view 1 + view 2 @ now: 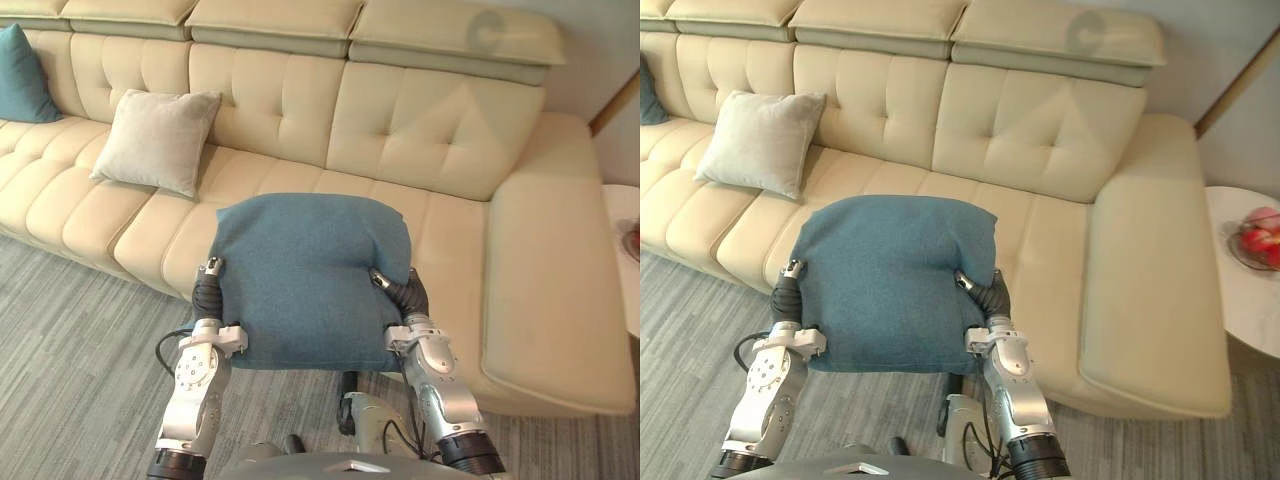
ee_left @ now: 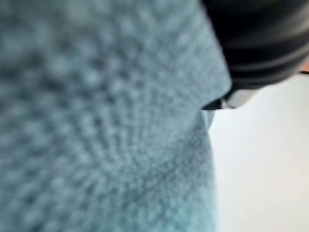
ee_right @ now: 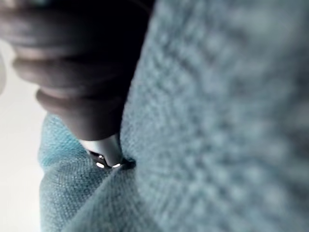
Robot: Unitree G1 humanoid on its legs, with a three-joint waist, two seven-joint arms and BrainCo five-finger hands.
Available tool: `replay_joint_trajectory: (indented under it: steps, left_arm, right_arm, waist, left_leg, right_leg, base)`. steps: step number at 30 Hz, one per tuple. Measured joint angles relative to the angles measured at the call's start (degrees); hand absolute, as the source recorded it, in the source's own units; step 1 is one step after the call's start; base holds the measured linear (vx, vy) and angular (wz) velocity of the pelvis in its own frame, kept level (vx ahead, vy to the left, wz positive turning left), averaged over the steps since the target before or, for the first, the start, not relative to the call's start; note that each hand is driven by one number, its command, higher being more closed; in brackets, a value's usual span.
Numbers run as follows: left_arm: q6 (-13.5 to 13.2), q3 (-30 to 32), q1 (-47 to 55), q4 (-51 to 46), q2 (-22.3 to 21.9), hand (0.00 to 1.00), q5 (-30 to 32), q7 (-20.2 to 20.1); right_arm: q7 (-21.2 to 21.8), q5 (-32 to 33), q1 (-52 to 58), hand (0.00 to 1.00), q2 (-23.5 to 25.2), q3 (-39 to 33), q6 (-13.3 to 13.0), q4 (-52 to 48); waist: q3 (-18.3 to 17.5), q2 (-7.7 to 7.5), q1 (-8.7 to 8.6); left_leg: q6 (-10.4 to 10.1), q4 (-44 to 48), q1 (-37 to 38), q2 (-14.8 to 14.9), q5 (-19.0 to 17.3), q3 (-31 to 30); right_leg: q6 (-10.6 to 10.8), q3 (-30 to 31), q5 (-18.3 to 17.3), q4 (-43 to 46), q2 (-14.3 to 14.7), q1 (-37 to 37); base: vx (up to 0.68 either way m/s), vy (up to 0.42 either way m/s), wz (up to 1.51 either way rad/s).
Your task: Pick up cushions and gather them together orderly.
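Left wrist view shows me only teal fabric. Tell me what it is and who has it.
Observer: It is a teal cushion, held between the left hand and the right hand in front of the sofa.
Operator: Name the other cushions.
Observer: A pale cushion leans on the sofa's backrest to the robot's left, and a second teal cushion sits beyond it at the far left.
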Motion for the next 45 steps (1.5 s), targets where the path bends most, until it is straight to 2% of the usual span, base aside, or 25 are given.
replay_joint_trajectory:
  steps: [1, 3, 5, 7, 10, 11, 12, 13, 14, 15, 16, 19, 21, 25, 26, 27, 28, 29, 30, 31, 33, 34, 39, 41, 45]
  left_arm:
    - [0.2, -0.2, 0.0, 0.0, -0.1, 1.00, 0.0, 0.0]
    - [0.5, -2.0, 0.1, 0.4, -0.3, 1.00, -0.1, -0.2]
    - [0.4, -2.2, 0.2, 0.3, -0.6, 1.00, -0.1, -1.1]
    - [0.1, -2.2, 0.2, -0.2, -1.3, 1.00, -0.1, -1.5]
    - [-0.1, -2.6, 0.2, -0.2, -1.6, 1.00, -0.1, -1.9]
    - [0.0, -2.6, 0.5, -0.2, -1.7, 1.00, 0.0, -2.1]
    - [0.1, -2.6, 1.4, -0.4, -1.8, 1.00, 0.0, -2.5]
    - [0.1, -2.6, 2.2, -0.9, -1.9, 1.00, 0.0, -2.5]
    - [0.1, -2.5, 3.7, -2.0, -2.2, 1.00, 0.1, -2.5]
    - [0.1, -2.0, 5.1, -2.7, -2.0, 1.00, 0.1, -2.5]
    - [0.2, -1.3, 5.6, -4.3, -1.8, 1.00, 0.1, -2.5]
    - [0.4, -0.7, 6.9, -5.7, -1.2, 1.00, 0.1, -2.4]
    - [0.3, -0.6, 7.2, -6.3, -1.2, 1.00, 0.0, -2.4]
    - [0.1, 0.4, 6.8, -6.1, -1.1, 1.00, 0.0, -2.4]
    - [0.2, 0.8, 6.8, -6.1, -1.1, 1.00, 0.0, -2.4]
    - [0.2, 1.3, 6.7, -5.8, -1.1, 1.00, 0.0, -2.4]
    - [0.4, 1.5, 6.7, -5.3, -1.1, 1.00, 0.0, -2.4]
    - [0.4, 1.9, 6.7, -4.7, -1.1, 1.00, 0.0, -2.4]
    - [0.5, 2.0, 6.7, -4.2, -1.1, 1.00, 0.0, -2.4]
    - [1.0, 2.0, 6.7, -3.7, -1.2, 1.00, 0.0, -2.4]
    - [1.3, 2.2, 6.8, -3.6, -1.4, 1.00, 0.0, -2.4]
    - [1.3, 2.3, 6.7, -3.6, -1.6, 1.00, 0.0, -2.5]
    - [1.3, 2.3, 4.4, -1.8, -1.6, 1.00, 0.5, -1.7]
    - [1.3, 2.0, 0.9, 2.0, -0.2, 1.00, 0.6, -0.5]
    - [1.5, 0.8, -8.3, 6.4, 3.0, 1.00, 1.2, 3.3]
  right_arm:
    - [0.0, 0.0, 0.2, 1.00, -0.2, 0.0, 0.0, -0.1]
    - [0.0, 0.0, 3.7, 1.00, -1.8, -0.5, 0.1, -4.5]
    - [0.0, 0.0, 5.9, 1.00, -1.8, -1.4, 0.1, -8.8]
    - [0.0, 0.0, 6.7, 1.00, -1.8, -2.0, -0.3, -11.4]
    - [0.0, 0.0, 7.1, 1.00, -1.7, -2.4, -0.5, -11.4]
    - [0.0, 0.0, 7.9, 1.00, -1.4, -2.4, -0.5, -11.4]
    - [0.0, 0.0, 8.8, 1.00, -1.1, -2.3, -0.5, -11.3]
    - [0.0, -0.1, 9.2, 1.00, -1.1, -2.1, -0.5, -11.4]
    - [0.0, -0.1, 9.6, 1.00, -1.0, -1.8, -0.3, -11.3]
    - [0.1, -0.2, 11.2, 1.00, 0.3, -1.1, 0.1, -11.6]
    - [0.1, -0.2, 11.8, 1.00, 1.6, 0.0, 0.2, -11.9]
    - [0.3, -1.2, 11.7, 1.00, 2.9, 0.6, 0.3, -12.3]
    - [0.4, -2.2, 11.3, 1.00, 3.0, 0.5, 0.3, -13.2]
    - [0.4, -2.9, 8.1, 1.00, 2.9, 0.4, 0.3, -12.0]
    - [0.4, -2.9, 7.0, 1.00, 2.9, 0.4, 0.2, -10.2]
    - [0.6, -2.9, 5.6, 1.00, 3.0, 0.4, 0.2, -7.5]
    - [0.9, -2.9, 4.9, 1.00, 3.1, 0.4, 0.2, -5.8]
    - [1.2, -2.9, 4.7, 1.00, 3.4, 0.4, 0.2, -4.5]
    - [1.3, -2.9, 4.7, 1.00, 3.6, 0.4, 0.2, -4.0]
    - [1.3, -2.9, 5.0, 1.00, 3.5, 0.3, 0.3, -3.8]
    - [1.4, -2.9, 5.1, 1.00, 3.5, 0.3, 0.4, -3.6]
    - [1.4, -2.9, 5.1, 1.00, 3.5, 0.3, 0.4, -3.6]
    - [0.0, -4.9, 4.4, 1.00, 3.8, 0.1, 0.4, -3.2]
    - [-1.4, -6.4, 1.6, 1.00, 3.9, 0.1, 0.4, -0.6]
    - [-5.6, -9.2, -7.4, 1.00, 3.5, 0.3, 1.0, 4.7]
  waist:
    - [0.0, 0.00, 0.11]
    - [0.1, -0.07, 0.35]
    - [0.0, -0.02, 0.74]
    - [-0.2, 0.31, 1.25]
    - [-0.2, 0.25, 1.60]
    - [0.1, -0.10, 1.69]
    - [0.0, 0.07, 2.63]
    - [-0.2, 0.49, 3.20]
    - [-0.7, 2.17, 4.01]
    - [-1.3, 1.02, 4.32]
    - [-1.5, -1.11, 4.65]
    - [-2.2, -3.15, 5.10]
    - [-2.5, -3.61, 5.67]
    - [-3.1, -5.07, 4.96]
    - [-3.2, -5.42, 4.84]
    - [-3.2, -5.42, 5.00]
    - [-3.2, -5.12, 5.02]
    - [-3.2, -5.39, 4.89]
    - [-3.2, -5.64, 4.46]
    - [-3.1, -5.93, 3.57]
    - [-3.1, -5.49, 3.91]
    - [-3.2, -5.27, 3.95]
    - [-3.3, -4.87, 4.05]
    - [-3.3, -4.83, 3.83]
    - [-1.8, -3.69, 3.21]
  left_leg:
    - [-0.5, 3.0, -0.5, 1.1, 0.1, 0.0]
    - [-2.6, 21.0, -5.1, 5.4, 2.5, 0.7]
    - [-0.4, 29.1, -7.2, 9.5, 1.0, 3.7]
    - [0.1, 29.8, -9.7, 11.7, -0.8, 3.3]
    - [0.1, 19.5, -12.1, 11.2, -1.7, 0.8]
    - [-0.3, 14.4, -12.8, 9.7, -1.3, -2.5]
    - [-2.1, 7.8, -12.8, 7.2, 0.3, -9.4]
    - [-3.3, 4.0, -11.9, 6.5, 1.8, -12.9]
    - [-5.5, 1.5, -10.7, 6.6, 7.8, -15.4]
    - [-3.8, 4.1, -10.7, 5.1, 7.4, -13.9]
    - [-2.5, 4.5, -10.5, 4.4, 7.0, -10.0]
    - [-2.0, 4.5, -8.8, 4.1, 6.7, -4.7]
    - [-0.9, 4.5, -7.4, 4.0, 6.0, -2.4]
    - [-0.4, 3.7, -7.3, 3.9, 3.9, -0.3]
    - [-0.1, 3.1, -7.4, 4.3, 3.7, 1.9]
    - [0.2, 1.6, -6.9, 5.5, 3.7, 5.4]
    - [0.6, 0.1, -6.4, 5.8, 4.2, 7.1]
    - [0.1, -0.6, -5.8, 6.0, 4.7, 8.7]
    - [-0.1, -0.4, -5.8, 5.8, 4.7, 9.0]
    - [-0.5, 0.8, -5.8, 5.1, 4.4, 8.7]
    - [-1.0, 2.1, -6.0, 5.4, 4.2, 7.3]
    - [-1.0, 2.2, -6.5, 5.4, 4.2, 5.9]
    - [-1.3, 2.5, -8.3, 5.4, 4.2, 1.9]
    - [-1.9, 1.4, -8.9, 5.0, 4.4, 1.7]
    - [-0.9, 0.4, -12.4, 3.8, 6.4, 1.7]
  right_leg:
    - [-0.7, -0.7, -0.7, -0.4, 0.4, 1.3]
    - [-1.1, -0.6, -2.2, -2.6, 1.0, 7.5]
    - [-0.5, 0.5, -4.1, -3.9, 1.0, 11.6]
    - [0.3, 2.5, -5.0, -5.0, 1.0, 13.3]
    - [2.2, 5.3, -6.1, -5.3, -0.8, 14.7]
    - [3.4, 6.9, -6.8, -5.4, -1.5, 15.6]
    - [5.3, 9.1, -7.9, -4.7, -2.5, 15.8]
    - [6.2, 10.4, -8.3, -4.0, -2.4, 15.4]
    - [7.9, 12.5, -9.0, -3.0, -1.3, 15.1]
    - [8.7, 15.3, -8.7, -3.9, -2.7, 15.7]
    - [9.6, 17.4, -8.4, -4.1, -4.4, 15.3]
    - [10.7, 20.0, -6.8, -4.7, -3.9, 15.0]
    - [11.4, 22.5, -5.5, -5.6, -3.8, 14.4]
    - [11.5, 28.8, -2.5, -9.0, -2.7, 11.0]
    - [10.5, 28.9, 0.1, -11.3, -2.4, 9.9]
    - [4.3, 25.6, 0.9, -15.1, -2.7, 9.5]
    - [1.0, 21.1, 0.6, -15.7, -3.4, 9.3]
    - [2.0, 17.2, 1.4, -15.6, -4.3, 8.6]
    - [2.5, 16.9, 2.4, -15.7, -4.5, 8.7]
    - [4.7, 17.7, 5.4, -15.1, -5.0, 8.5]
    - [8.4, 17.8, 6.2, -15.5, -4.8, 8.6]
    - [8.9, 17.5, 6.1, -15.7, -4.7, 8.8]
    - [8.3, 15.4, 6.9, -19.0, -4.2, 9.7]
    - [7.7, 15.0, 7.4, -19.6, -4.5, 9.5]
    - [7.0, 14.9, 9.7, -20.3, -5.4, 6.2]
  base:
    - [0.44, -0.177, 0.17]
    - [0.46, -0.116, 0.16]
    - [0.32, -0.017, -0.15]
    - [0.27, 0.074, -0.37]
    - [0.19, 0.236, -0.43]
    - [0.15, 0.324, -0.46]
    - [0.13, 0.343, -0.63]
    - [0.13, 0.377, -0.98]
    - [0.19, 0.396, -1.06]
    - [0.30, 0.514, -1.11]
    - [0.26, 0.419, -0.84]
    - [0.15, 0.252, -0.85]
    - [0.06, 0.107, -1.08]
    - [-0.03, 0.054, -1.09]
    - [-0.14, 0.041, -1.30]
    - [-0.14, 0.037, -1.49]
    - [-0.13, 0.042, -1.33]
    - [-0.05, 0.039, -0.77]
    - [-0.01, 0.039, -0.34]
    - [0.00, 0.000, 0.00]
    - [0.04, -0.028, -0.01]
    - [0.03, -0.081, 0.05]
    - [-0.03, -0.048, 0.17]
    - [-0.04, -0.011, 0.11]
    - [-0.03, 0.020, 0.06]
